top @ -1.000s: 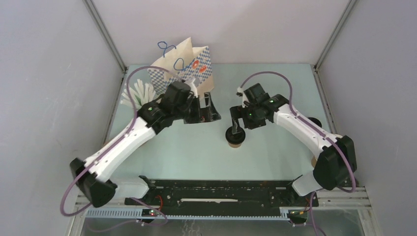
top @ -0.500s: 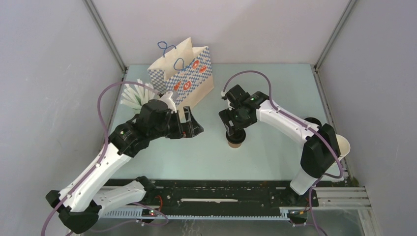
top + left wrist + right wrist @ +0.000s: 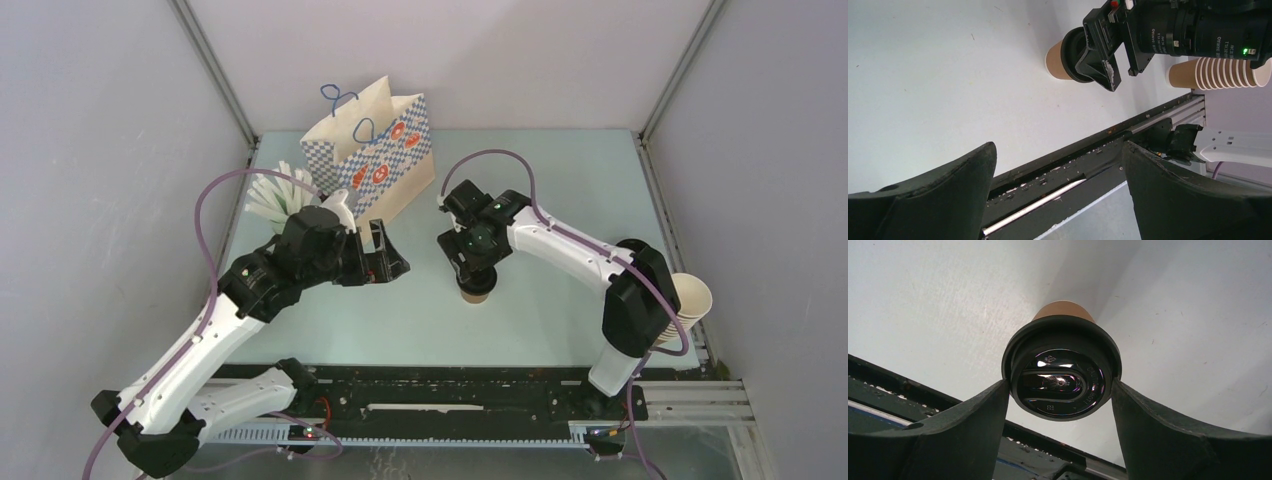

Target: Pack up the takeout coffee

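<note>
Near the table (image 3: pixel 560 180) centre, the takeout coffee (image 3: pixel 477 292) stands upright, right gripper (image 3: pixel 1060 387) clasping its black lid (image 3: pixel 1063 347), both fingers (image 3: pixel 973 430) touching the rim. Left gripper (image 3: pixel 1058 150) spread wide, empty, near the checkered paper bag (image 3: pixel 385 160).

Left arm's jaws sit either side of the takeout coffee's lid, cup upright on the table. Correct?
Wrong arm. It is the right gripper whose jaws sit either side of the takeout coffee's lid, cup upright on the table; the right wrist view shows it. The left gripper is open and holds nothing.
</note>
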Controlling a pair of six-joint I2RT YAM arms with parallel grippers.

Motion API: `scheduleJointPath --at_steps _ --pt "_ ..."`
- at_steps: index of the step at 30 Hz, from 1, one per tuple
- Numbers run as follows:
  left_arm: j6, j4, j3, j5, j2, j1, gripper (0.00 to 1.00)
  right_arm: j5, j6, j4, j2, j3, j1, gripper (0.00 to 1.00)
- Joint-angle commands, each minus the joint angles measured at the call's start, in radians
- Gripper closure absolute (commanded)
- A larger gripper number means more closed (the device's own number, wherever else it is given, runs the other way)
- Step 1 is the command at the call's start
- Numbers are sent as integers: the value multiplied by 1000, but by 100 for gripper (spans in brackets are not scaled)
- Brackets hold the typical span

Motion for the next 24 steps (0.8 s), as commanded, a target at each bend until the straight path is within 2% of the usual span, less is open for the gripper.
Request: scheduleJointPath --at_steps 1,12,24 --pt "1 3 6 -6 -6 0 0 36 21 -4 6 25 23 18" --pt "-6 8 13 -1 -6 0 0 60 22 4 12 19 31 16" --pt "-1 9 23 5 0 0 0 69 21 16 8 12 33 26"
